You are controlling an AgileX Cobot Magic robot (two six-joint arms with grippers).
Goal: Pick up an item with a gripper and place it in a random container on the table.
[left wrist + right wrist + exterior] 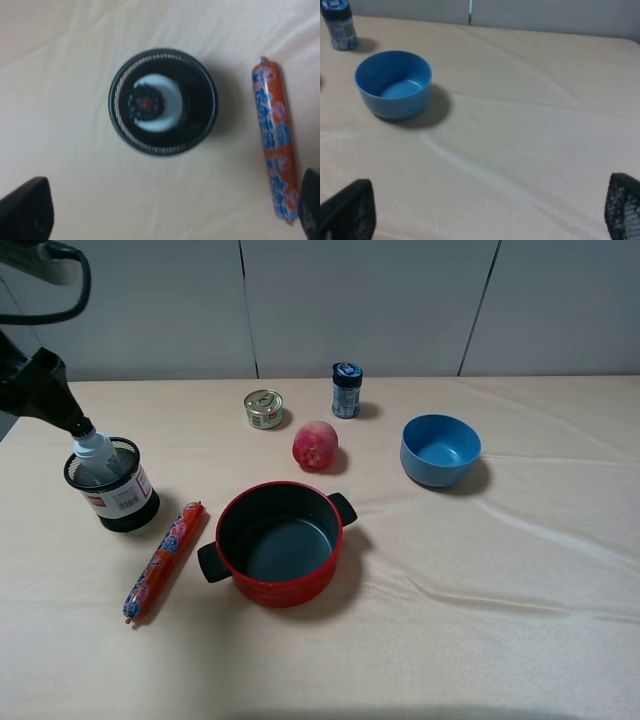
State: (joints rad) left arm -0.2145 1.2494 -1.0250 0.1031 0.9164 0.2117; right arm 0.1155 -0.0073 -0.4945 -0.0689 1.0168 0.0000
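Note:
The white bottle [97, 455] with its black cap stands inside the black wire-mesh cup [120, 502] at the left of the beige cloth table [480, 570]. In the left wrist view I look straight down on the bottle [152, 105] inside the cup [200, 107]. My left gripper [50, 395] hovers just above and left of the bottle's cap. Its fingers [27, 207] stand wide apart and hold nothing, with the gripper [167, 212] open. My right gripper [485, 205] is open and empty over bare cloth and does not show in the exterior high view.
A sausage stick [163, 560] lies right of the cup. A red pot [278, 543] stands in the middle. A peach [315, 444], a tin can [264, 408] and a blue-lidded jar [347, 390] stand behind it. A blue bowl [440, 450] stands at the right.

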